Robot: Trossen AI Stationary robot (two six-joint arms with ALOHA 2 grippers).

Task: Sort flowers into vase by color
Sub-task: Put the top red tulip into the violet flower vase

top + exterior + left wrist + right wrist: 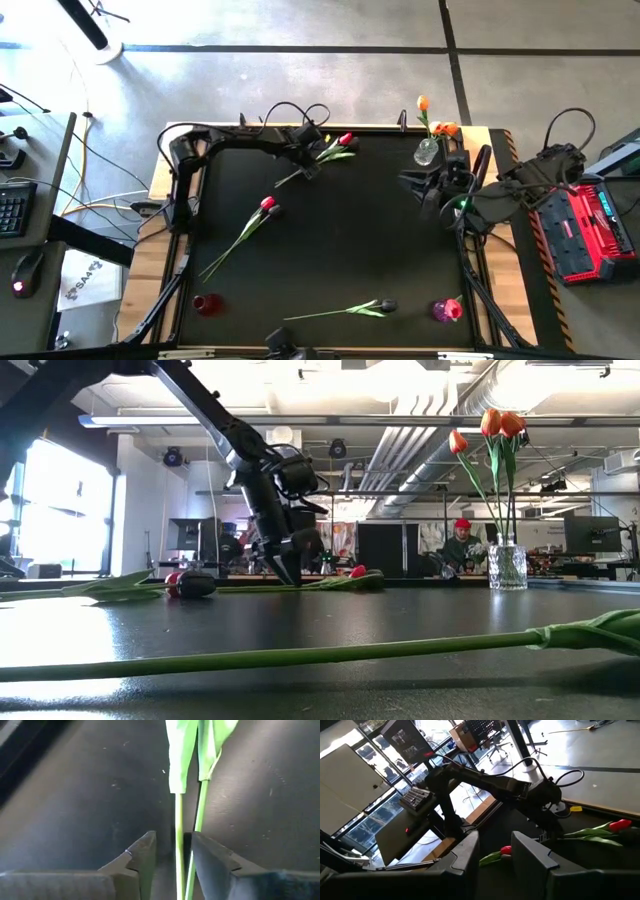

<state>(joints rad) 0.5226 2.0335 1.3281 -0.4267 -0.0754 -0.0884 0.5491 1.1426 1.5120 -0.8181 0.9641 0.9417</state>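
A red tulip [345, 139] lies on the black table [330, 250] near its far edge. My left gripper [174, 862] points down over the tulip's stem [178, 835], open, with one finger on each side of its two thin green stalks. A second red tulip [268, 205] lies left of centre, and a dark-headed one [388, 306] lies near the front. Orange tulips [490, 425] stand in a clear vase [427, 152] at the far right. My right gripper [495, 855] hangs open and empty above the table's right side.
A small red vase [207, 304] stands at the front left. At the front right, a purple vase [443, 311] holds a pink flower. Cables [290, 115] loop at the far edge. A person [460, 545] sits in the room beyond the table.
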